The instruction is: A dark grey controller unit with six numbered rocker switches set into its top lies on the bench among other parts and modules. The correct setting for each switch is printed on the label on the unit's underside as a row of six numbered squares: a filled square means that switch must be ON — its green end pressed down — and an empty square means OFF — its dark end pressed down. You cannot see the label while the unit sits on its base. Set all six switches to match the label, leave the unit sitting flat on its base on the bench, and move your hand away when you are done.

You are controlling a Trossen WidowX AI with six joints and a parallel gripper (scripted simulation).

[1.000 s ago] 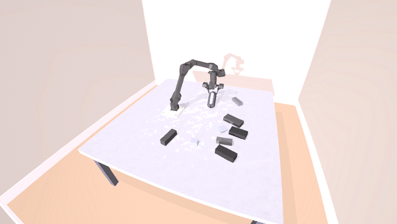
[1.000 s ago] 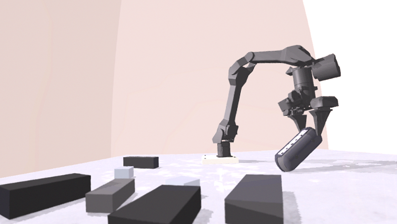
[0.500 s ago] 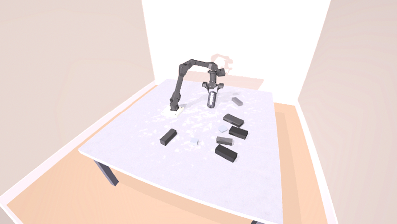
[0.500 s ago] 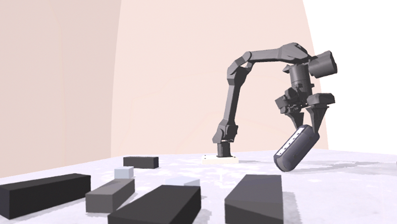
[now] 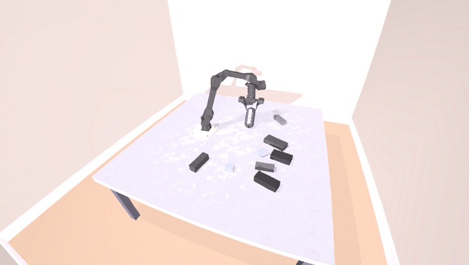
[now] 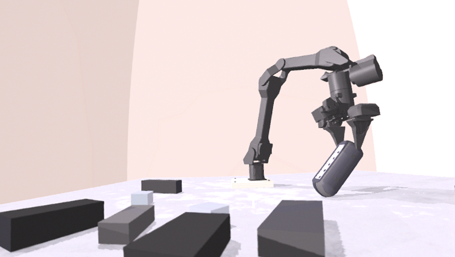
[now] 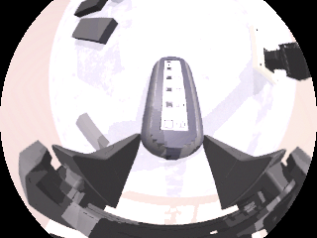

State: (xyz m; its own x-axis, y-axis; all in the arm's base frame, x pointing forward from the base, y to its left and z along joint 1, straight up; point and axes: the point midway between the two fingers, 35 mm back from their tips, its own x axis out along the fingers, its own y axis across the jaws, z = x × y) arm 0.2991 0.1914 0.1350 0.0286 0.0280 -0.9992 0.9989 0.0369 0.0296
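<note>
The dark grey controller unit (image 5: 249, 125) (image 6: 341, 172) (image 7: 172, 143) hangs steeply tilted below the arm, its lower end close to the bench; I cannot tell if it touches. My gripper (image 5: 251, 108) (image 6: 348, 146) (image 7: 172, 138) is shut on the unit's upper end, one finger on each side. The white label (image 5: 250, 115) (image 6: 329, 162) (image 7: 174, 96) on the underside faces the wrist camera. In the wrist view its nearest square is empty; the middle squares look dark, and the farthest is too small to read surely. The rocker switches are on the hidden side.
Black blocks (image 5: 267, 181) (image 5: 281, 157) (image 5: 198, 162), a dark grey block (image 5: 275, 142) (image 6: 291, 216), grey blocks (image 5: 264, 166) (image 5: 280, 119) and pale blue pieces (image 5: 230, 167) (image 5: 263, 152) lie on the bench (image 5: 211, 198). The arm's white base plate (image 5: 210, 133) (image 6: 236, 183) is behind.
</note>
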